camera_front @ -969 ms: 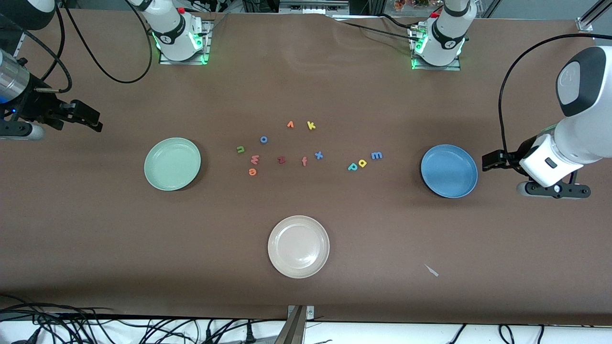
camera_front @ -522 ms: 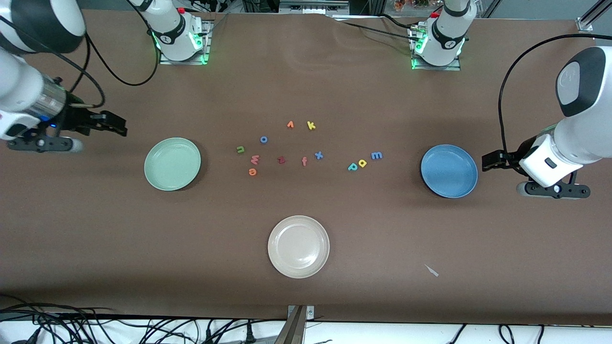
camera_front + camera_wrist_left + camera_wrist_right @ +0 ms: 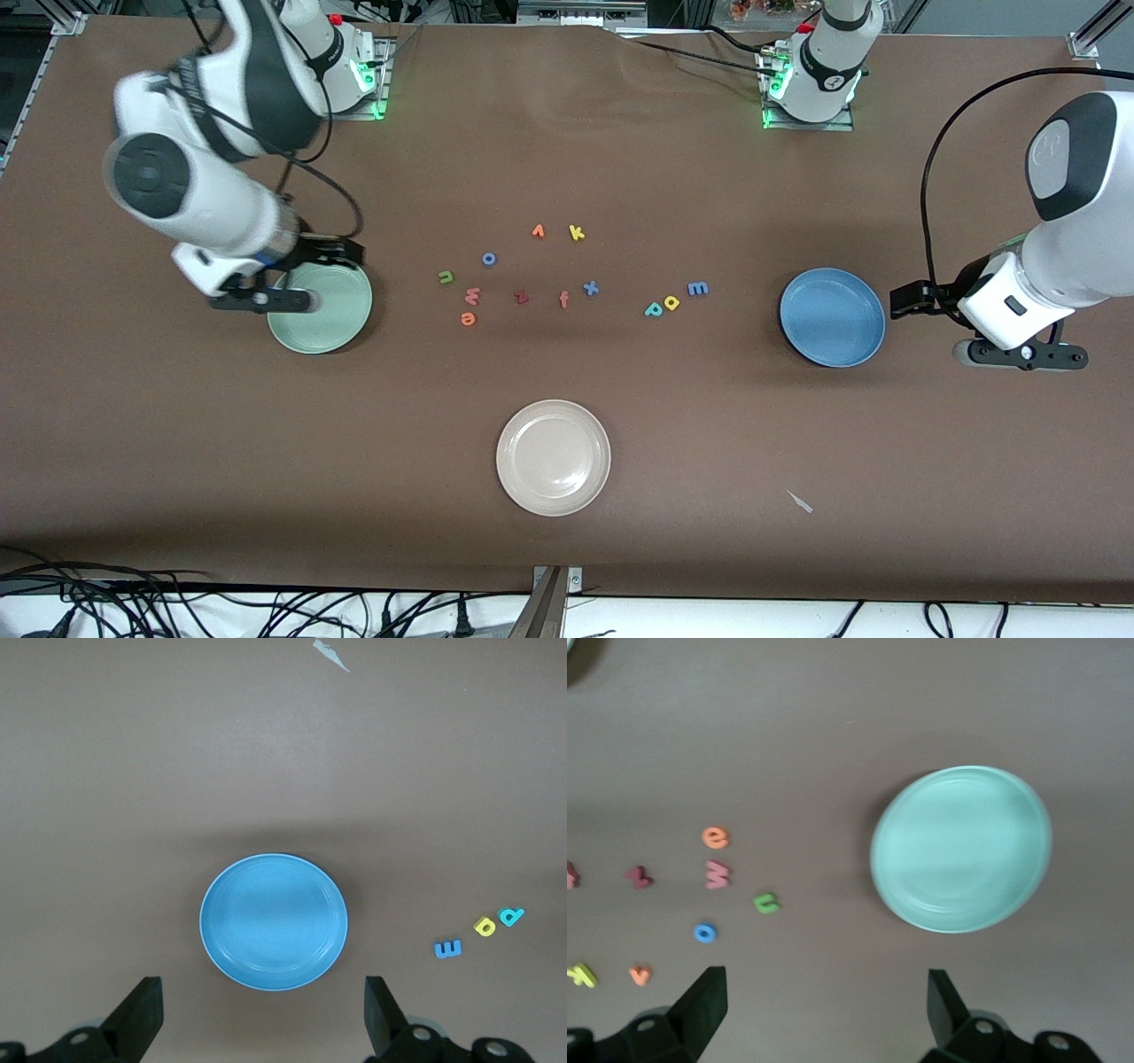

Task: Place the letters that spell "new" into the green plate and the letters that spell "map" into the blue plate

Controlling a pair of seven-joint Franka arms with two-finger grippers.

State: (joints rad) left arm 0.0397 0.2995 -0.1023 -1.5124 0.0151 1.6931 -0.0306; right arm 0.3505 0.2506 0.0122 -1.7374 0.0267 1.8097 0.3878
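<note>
Foam letters lie flat in a loose scatter mid-table between the green plate (image 3: 332, 310) and the blue plate (image 3: 832, 316), both empty: green "n" (image 3: 446, 277), pinkish-red "w" (image 3: 472, 295) and orange "e" (image 3: 468, 319) cluster toward the green plate, while blue "m" (image 3: 698, 288), yellow "a" (image 3: 671, 302) and teal "p" (image 3: 654, 309) sit close together toward the blue one. They look featherlight, soft and thin, so each probably needs a pinch across its outer edges, pressed down to the table. No brand or label is readable beyond the letter shapes themselves; the right gripper (image 3: 341, 254) hovers over the green plate's rim with jaws spread and empty, and the left gripper (image 3: 908, 299) waits beside the blue plate, likewise spread and empty.

No readable text; only loose foam letters (image 3: 567, 270).
</note>
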